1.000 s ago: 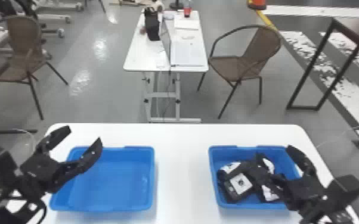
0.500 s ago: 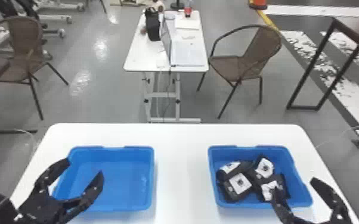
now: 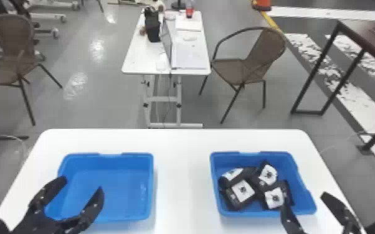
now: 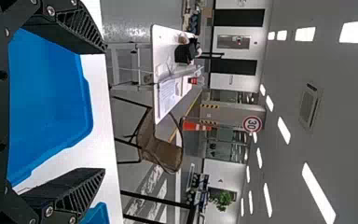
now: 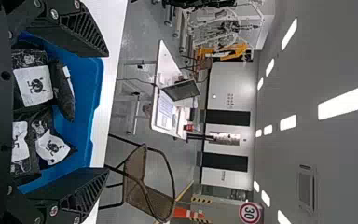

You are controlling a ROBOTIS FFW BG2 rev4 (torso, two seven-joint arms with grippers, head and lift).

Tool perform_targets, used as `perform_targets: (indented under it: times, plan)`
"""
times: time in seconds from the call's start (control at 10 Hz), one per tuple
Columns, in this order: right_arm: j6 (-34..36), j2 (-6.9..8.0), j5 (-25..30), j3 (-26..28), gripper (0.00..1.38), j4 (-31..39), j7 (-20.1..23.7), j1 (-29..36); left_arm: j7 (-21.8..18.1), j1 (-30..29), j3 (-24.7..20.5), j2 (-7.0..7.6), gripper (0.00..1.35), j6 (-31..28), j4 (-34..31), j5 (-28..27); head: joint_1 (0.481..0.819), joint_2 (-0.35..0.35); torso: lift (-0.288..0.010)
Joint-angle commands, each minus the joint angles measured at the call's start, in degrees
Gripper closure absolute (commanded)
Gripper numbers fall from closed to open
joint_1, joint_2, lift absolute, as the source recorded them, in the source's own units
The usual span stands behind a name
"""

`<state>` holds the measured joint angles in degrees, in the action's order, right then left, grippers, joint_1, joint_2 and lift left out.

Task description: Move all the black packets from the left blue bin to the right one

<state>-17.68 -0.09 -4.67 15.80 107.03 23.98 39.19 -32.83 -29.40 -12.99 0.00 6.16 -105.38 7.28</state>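
"Both arms have drawn back toward six o'clock since the earlier frames, the right gripper (image 3: 304,199) coming off the packets to the four o'clock corner of its bin."

"And the left gripper (image 3: 82,184)?"

"Over the left blue bin (image 3: 112,189), on the nine o'clock side. Its jaws stand wide apart, nothing between them."

"Same for the right one?"

"Yes, released too, with a broad gap between its jaws."

"Where are the black packets (image 3: 241,195), then?"

"Four I can make out, all lying in the right blue bin (image 3: 296,179), bunched together: one at seven o'clock, one at ten, one near one, one at five. White labels face up."

"And around them?"

"Both bins sit on the white table (image 3: 182,177), at eight and four o'clock. Past it, a desk (image 3: 137,60) stands at twelve, a brown chair (image 3: 266,49) between one and two."
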Motion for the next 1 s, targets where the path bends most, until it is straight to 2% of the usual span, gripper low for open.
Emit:
perform_targets:
  times: [0.0,0.9]
  plan:
    - [0.46,0.14,-0.07,0.02,0.15,-0.07,0.01,0.01,0.13,0.22,0.33,-0.15,0.14,-0.53,-0.09,0.37,0.695,-0.081,0.000]
    - [1.60,0.14,-0.95,-0.06,0.15,-0.33,0.10,-0.17,0.22,0.66,1.12,-0.15,0.14,-2.73,-0.09,1.07,0.695,-0.093,0.000]
